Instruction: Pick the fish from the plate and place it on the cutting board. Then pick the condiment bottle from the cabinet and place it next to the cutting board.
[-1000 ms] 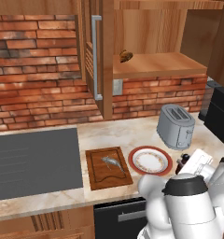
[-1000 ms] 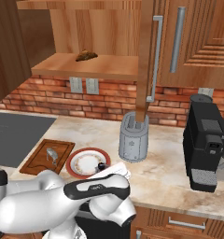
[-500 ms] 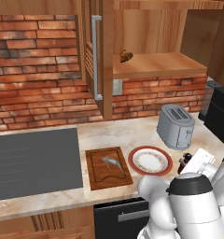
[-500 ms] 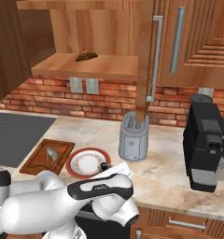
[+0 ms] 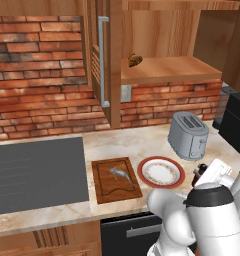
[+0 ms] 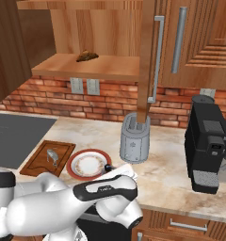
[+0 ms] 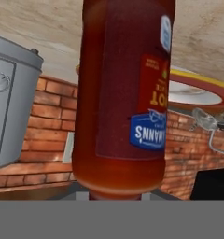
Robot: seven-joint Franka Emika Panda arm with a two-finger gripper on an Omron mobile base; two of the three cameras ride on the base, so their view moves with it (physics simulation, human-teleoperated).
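- Near the counter's front edge, right of the plate (image 5: 160,172), the gripper (image 5: 208,176) is clamped on the bottle (image 7: 123,93), which isn't set down yet.
- Fish (image 5: 121,174) is already lying on the cutting board (image 5: 115,179).
- Next, I'd guess: lower the bottle beside the board, then release.

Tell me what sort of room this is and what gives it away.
A home kitchen, rendered in simulation. A flat grey stovetop is set into the marble counter, a toaster and a black coffee machine stand on it, and wooden wall cabinets hang over a brick backsplash.
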